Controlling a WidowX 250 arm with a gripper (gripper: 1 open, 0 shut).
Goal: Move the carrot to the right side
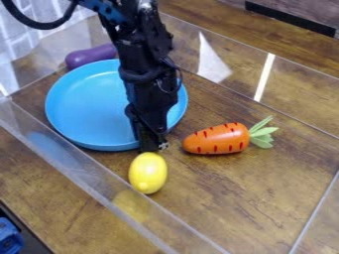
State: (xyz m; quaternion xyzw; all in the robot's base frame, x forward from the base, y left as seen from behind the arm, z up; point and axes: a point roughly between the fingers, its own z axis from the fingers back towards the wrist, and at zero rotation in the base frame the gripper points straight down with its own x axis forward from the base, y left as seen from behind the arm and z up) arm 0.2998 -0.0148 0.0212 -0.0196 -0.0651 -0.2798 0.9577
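The orange carrot (216, 139) with its green leafy top lies on the wooden table, just right of the blue plate (79, 109). My black gripper (154, 142) points straight down at the plate's near right rim, a short way left of the carrot and not touching it. Its fingers look shut, and I see nothing between them. A yellow lemon (149, 173) sits right below the fingertips.
A purple eggplant (90, 57) rests behind the plate at the far left. Clear acrylic walls (79, 189) run along the front and left of the table. Bare wood lies to the right of the carrot.
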